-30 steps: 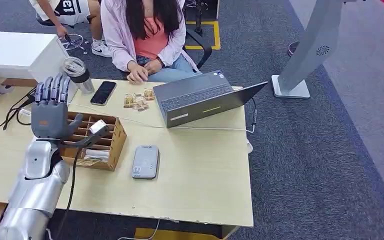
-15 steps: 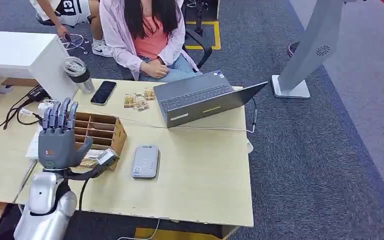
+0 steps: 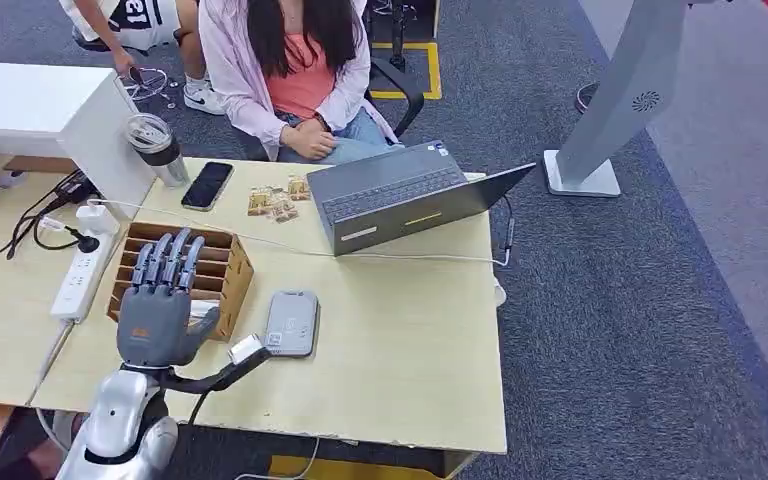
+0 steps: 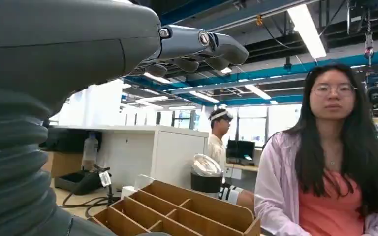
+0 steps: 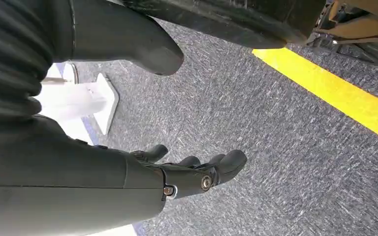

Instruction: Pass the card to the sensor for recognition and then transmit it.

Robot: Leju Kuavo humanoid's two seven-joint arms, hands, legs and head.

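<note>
Rising from the near edge of the desk (image 3: 400,350), the silver left arm holds the left robot hand (image 3: 157,315) upright, back of the hand toward the head camera, its grey fingers (image 3: 168,262) straight and spread apart over the wooden box (image 3: 228,270), with nothing visible in its grasp. A dark bracket runs from the wrist to the small wrist camera (image 3: 245,349) just beside the sensor (image 3: 291,323).

The sensor is a flat, light grey pad with rounded corners, lying on the pale wood desk just beside the box. The box is an open tray of thin plywood split by slats into narrow compartments; a card (image 3: 203,311) lies in the compartment nearest the robot hand, partly hidden by the thumb. Farther off lie a few small printed cards (image 3: 278,202), a black phone (image 3: 206,185), a lidded tumbler (image 3: 157,148), a white power strip (image 3: 79,276) and an open grey laptop (image 3: 400,193). A seated person (image 3: 295,70) in a pink shirt is at the far edge.

The left wrist view looks low across the box slats to the person and shows the fingers curving slightly at their tips, which the head view hides. The right wrist view shows the right robot hand (image 5: 187,172) hanging over grey carpet (image 5: 275,147) with a yellow line (image 5: 334,93), fingers loosely apart and holding nothing.
</note>
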